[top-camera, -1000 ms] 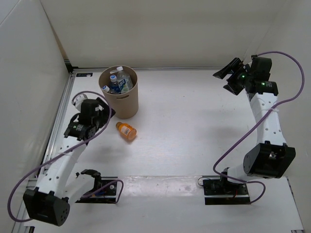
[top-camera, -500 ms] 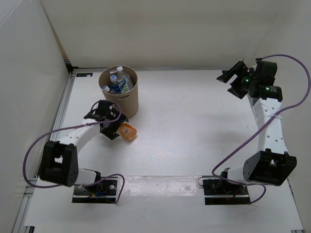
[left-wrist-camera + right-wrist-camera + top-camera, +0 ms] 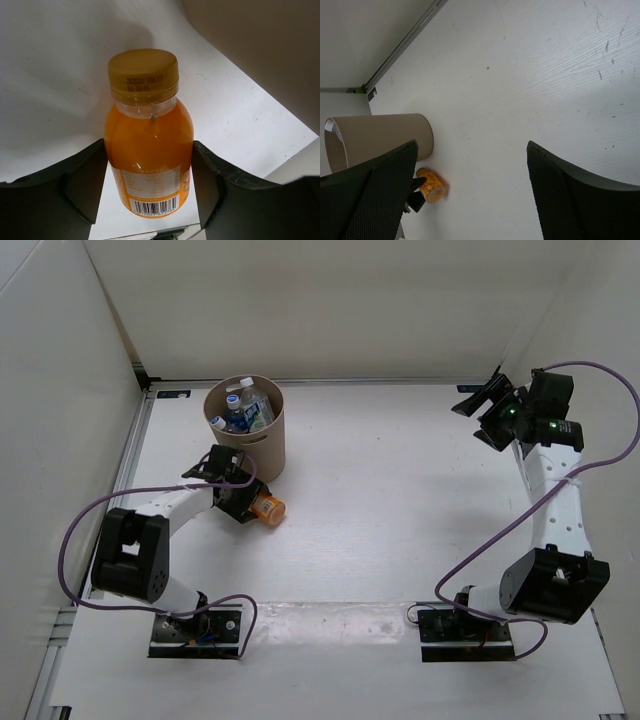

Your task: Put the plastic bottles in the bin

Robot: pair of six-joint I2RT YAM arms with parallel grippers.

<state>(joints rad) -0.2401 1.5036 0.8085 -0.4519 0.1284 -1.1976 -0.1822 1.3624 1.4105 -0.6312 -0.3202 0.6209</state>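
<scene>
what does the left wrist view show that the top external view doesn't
Only the left wrist: the date code on the orange bottle's yellow cap, the barcode, and both fingers pressed against its sides. Only the top external: the clear bottles inside the bin, and the right pincer open at the far right. Both: the orange bottle lying on the table beside the bin, in the left pincer.

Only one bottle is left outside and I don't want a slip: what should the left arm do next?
Probably lift straight up. The left gripper has its fingers against both sides of the small orange plastic bottle, which lies on the white table beside the tall tan round bin. The rim stands well above the bottle, so gain height first.
</scene>
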